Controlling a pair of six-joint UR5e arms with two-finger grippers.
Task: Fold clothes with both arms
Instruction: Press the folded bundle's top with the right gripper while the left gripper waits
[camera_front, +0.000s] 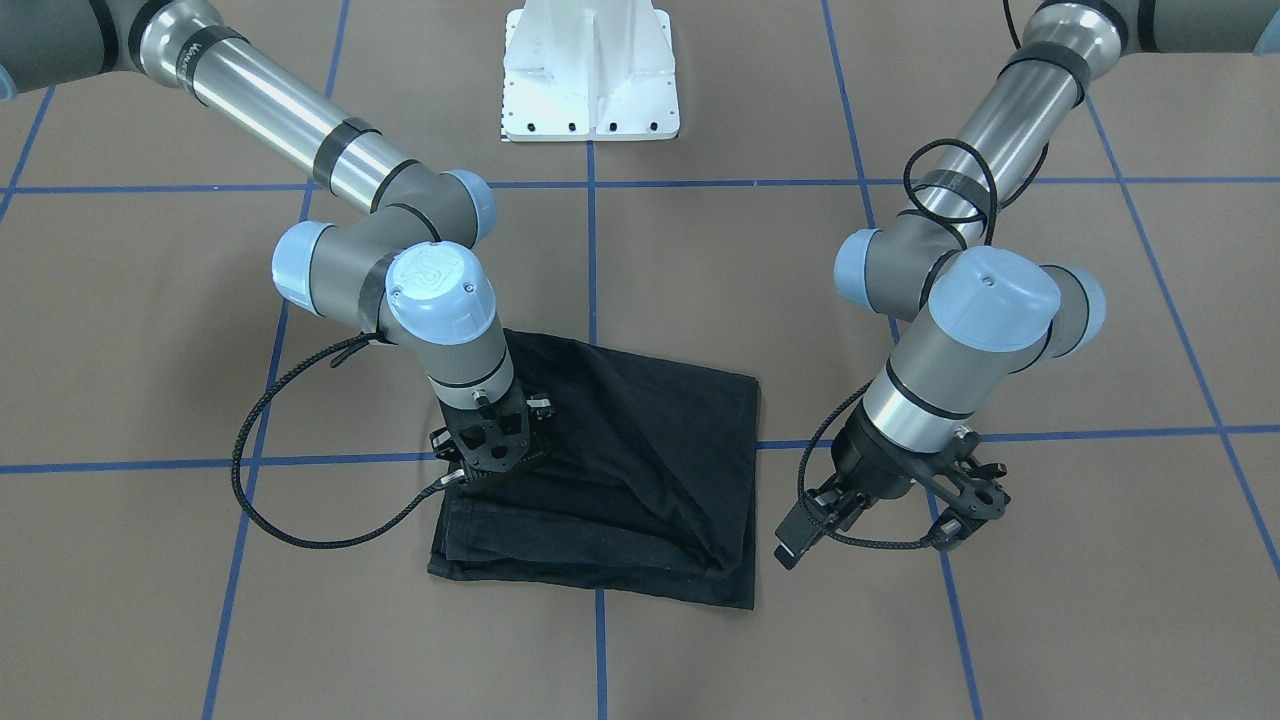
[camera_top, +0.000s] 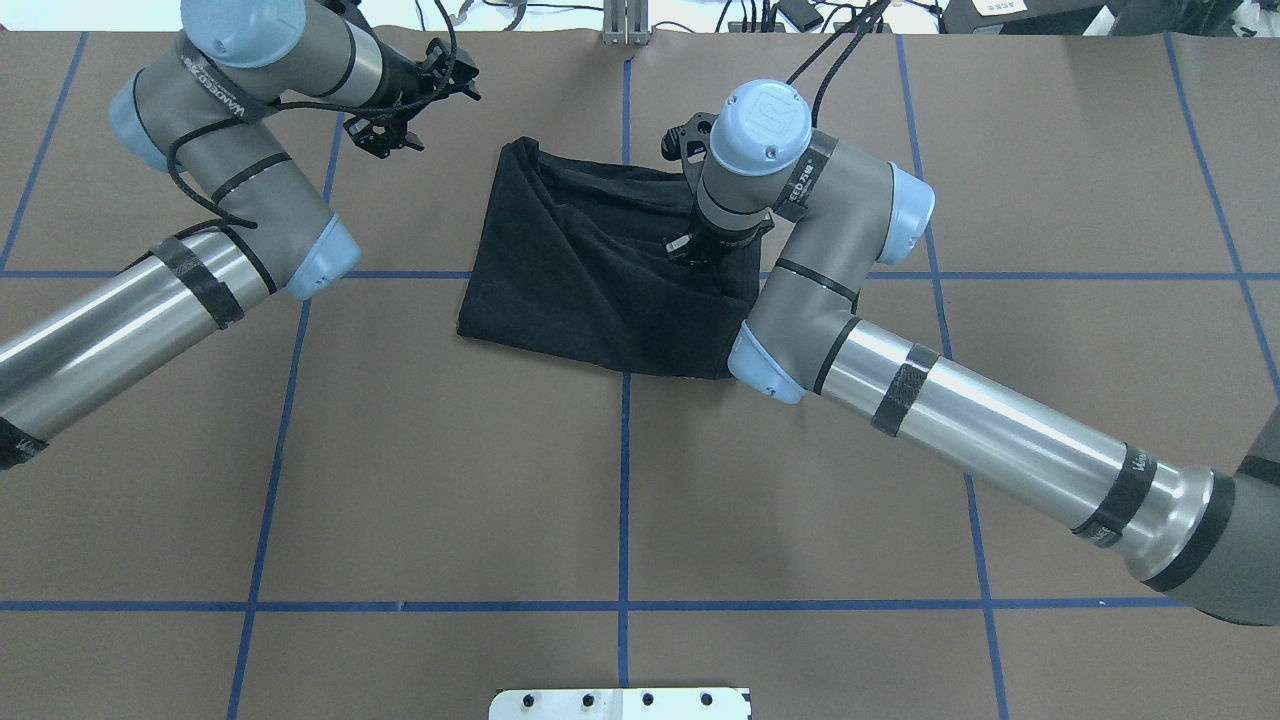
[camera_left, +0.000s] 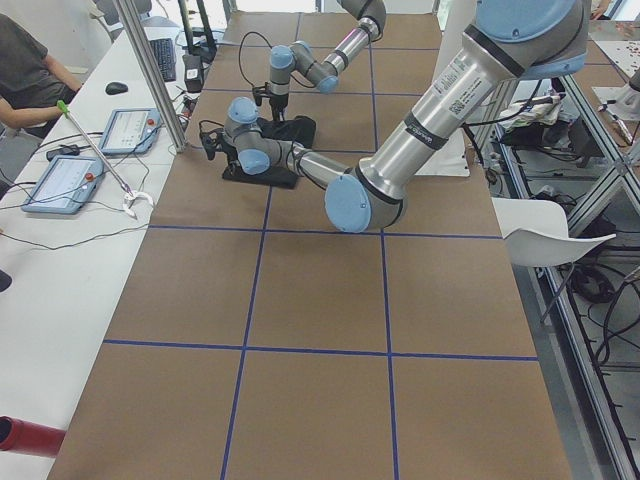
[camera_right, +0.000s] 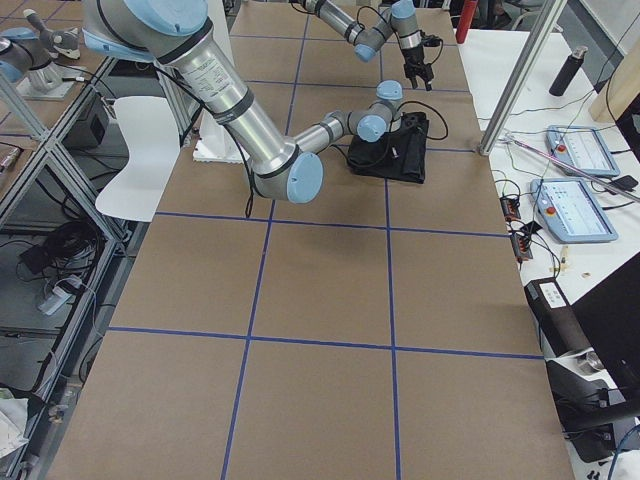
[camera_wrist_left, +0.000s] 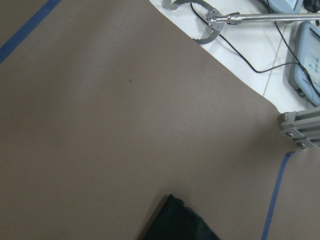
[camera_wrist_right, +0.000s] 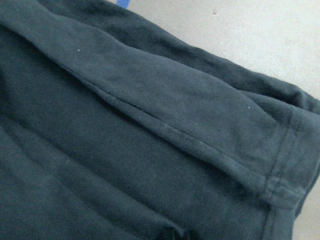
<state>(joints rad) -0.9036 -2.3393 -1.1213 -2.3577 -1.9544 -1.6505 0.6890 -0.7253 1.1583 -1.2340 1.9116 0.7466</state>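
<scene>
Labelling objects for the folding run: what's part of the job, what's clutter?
Job: black T-shirt, left gripper, right gripper.
Lying about: white pedestal base, grabber tool, tablets, white chair.

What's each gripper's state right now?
Left gripper: looks open, holding nothing, off to the side of the T-shirt.
Right gripper: down on the T-shirt; closed or nearly so; whether it is still moving cannot be told.

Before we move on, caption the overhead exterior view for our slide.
Right tool low over the folded black T-shirt; left tool hovers apart above the table.
</scene>
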